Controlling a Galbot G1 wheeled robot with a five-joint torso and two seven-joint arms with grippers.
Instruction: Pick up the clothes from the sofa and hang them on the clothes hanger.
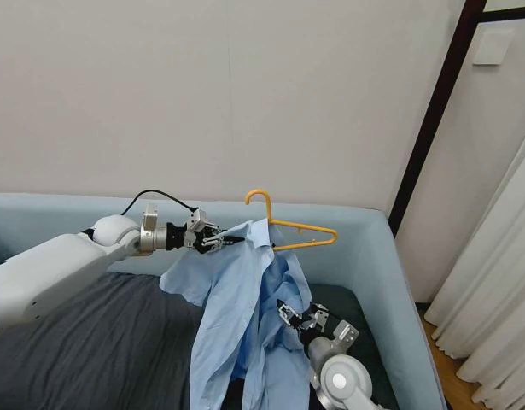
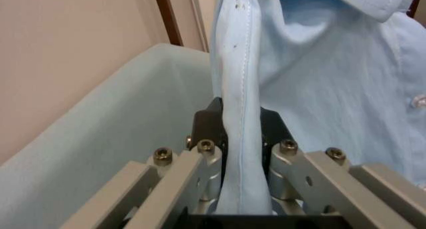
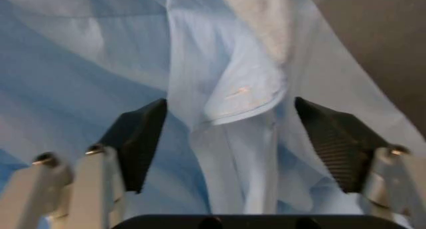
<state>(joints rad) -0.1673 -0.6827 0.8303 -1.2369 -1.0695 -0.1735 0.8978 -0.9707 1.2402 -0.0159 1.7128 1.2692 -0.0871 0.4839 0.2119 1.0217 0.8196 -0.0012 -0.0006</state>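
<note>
Two grippers work the shirt (image 1: 245,325). Nearest me, the right gripper (image 1: 294,314) sits low, at 4 o'clock of the garment. Its wrist view shows the jaws spread wide with a fold of cloth between them, unclamped; the head view leaves that unclear. The shirt hangs with its long axis 12 to 6, above the dark cushion (image 1: 91,342). Higher up, the left gripper (image 1: 218,238) is clamped on a stitched front edge, at 9 o'clock of the collar. The orange hanger (image 1: 289,225) lies at 3 o'clock of that gripper, its bar running 9 to 3 and its far end bare. I judge the left arm to be the nearer to it. The sofa (image 1: 373,256) back stands beyond.
</note>
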